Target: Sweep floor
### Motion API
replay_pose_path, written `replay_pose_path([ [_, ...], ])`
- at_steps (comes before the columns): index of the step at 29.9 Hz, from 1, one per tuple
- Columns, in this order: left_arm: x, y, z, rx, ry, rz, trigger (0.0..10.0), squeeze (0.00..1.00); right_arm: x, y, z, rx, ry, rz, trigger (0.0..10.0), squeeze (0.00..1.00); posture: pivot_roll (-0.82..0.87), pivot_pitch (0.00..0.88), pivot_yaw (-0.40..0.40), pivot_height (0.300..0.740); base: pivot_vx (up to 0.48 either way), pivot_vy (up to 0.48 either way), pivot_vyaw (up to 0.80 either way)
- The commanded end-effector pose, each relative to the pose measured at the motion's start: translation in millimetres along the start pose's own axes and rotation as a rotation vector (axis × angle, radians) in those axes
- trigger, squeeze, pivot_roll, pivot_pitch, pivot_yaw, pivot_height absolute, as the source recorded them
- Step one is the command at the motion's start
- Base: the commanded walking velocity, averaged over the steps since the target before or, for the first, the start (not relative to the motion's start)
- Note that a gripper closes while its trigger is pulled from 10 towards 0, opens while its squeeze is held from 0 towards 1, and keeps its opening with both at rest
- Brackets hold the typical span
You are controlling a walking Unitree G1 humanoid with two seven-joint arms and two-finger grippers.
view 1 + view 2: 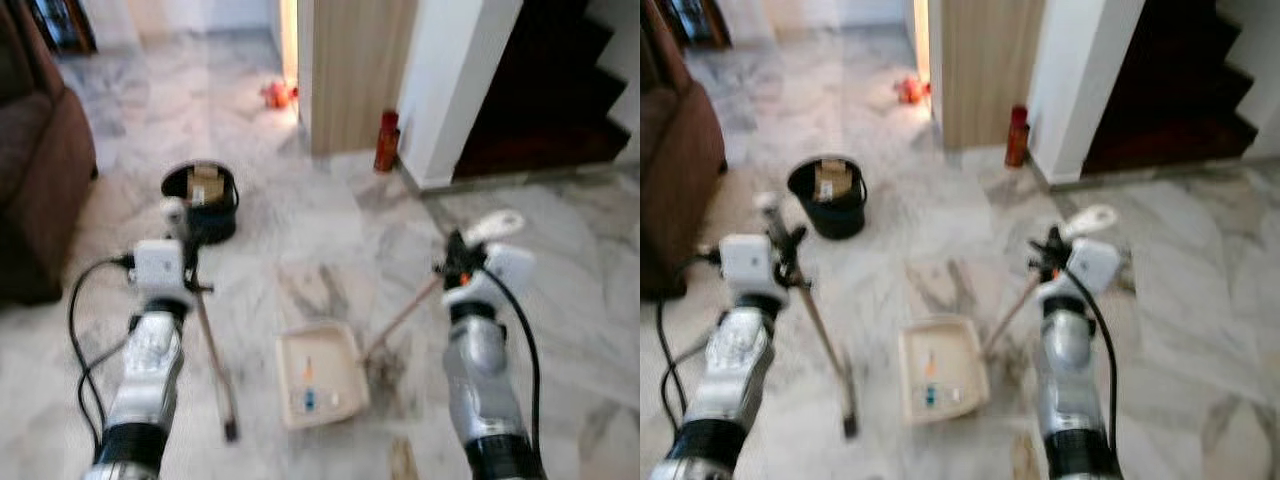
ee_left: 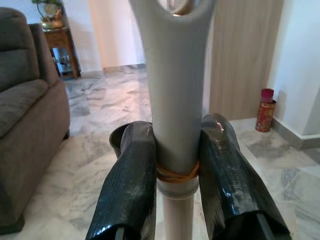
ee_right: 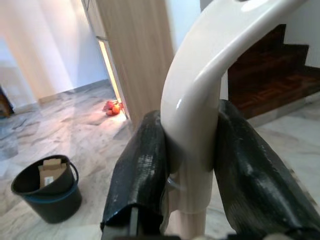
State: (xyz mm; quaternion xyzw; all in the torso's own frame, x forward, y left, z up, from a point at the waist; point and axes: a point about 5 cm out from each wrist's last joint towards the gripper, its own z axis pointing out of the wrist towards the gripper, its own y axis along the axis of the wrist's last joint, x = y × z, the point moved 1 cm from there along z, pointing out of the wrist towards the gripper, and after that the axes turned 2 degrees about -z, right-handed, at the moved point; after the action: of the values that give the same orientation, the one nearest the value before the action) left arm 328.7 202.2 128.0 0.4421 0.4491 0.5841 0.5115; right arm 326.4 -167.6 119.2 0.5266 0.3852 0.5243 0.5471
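- One marble floor point(image 1: 330, 230) carries everything here, with one brown sofa point(image 1: 35, 170) on the robot's left.
- One black bucket point(image 1: 205, 205) stands ahead of the left arm, a piece of cardboard inside it.
- One cream dustpan point(image 1: 320, 378) lies flat on the floor between the two arms, a few small scraps in its tray. Its long handle point(image 1: 400, 318) rises at a slant to the right claw point(image 1: 456, 262), which pinches the pale grip at the top.
- One broom stick point(image 1: 212, 355) slopes down from the left claw point(image 1: 186, 262), which is clamped around its grey grip; its low end rests just left of the dustpan.
- My judgement: the sweep must run rightward, from the broom's foot toward the pan, so the left arm does the work.
- One red can point(image 1: 386, 141) stands by the wall, well apart.
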Motion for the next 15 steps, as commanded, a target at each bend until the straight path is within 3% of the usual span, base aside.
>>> replay_pose_path([
  [1, -7.1, 10.6, 4.2, -0.047, -0.028, 0.002, 10.0, 0.0, -3.6, 12.4, 3.9, -0.054, -0.015, 0.026, 10.0, 0.0, -0.03, 0.052, -0.009, 0.74, 0.0, 0.0, 0.0],
  [15, -4.9, 11.1, 4.4, -0.045, -0.024, 0.003, 10.0, 0.0, -0.2, 8.1, 2.8, -0.027, 0.004, 0.041, 10.0, 0.0, -0.03, 0.054, -0.007, 0.74, 0.0, 0.0, 0.0],
])
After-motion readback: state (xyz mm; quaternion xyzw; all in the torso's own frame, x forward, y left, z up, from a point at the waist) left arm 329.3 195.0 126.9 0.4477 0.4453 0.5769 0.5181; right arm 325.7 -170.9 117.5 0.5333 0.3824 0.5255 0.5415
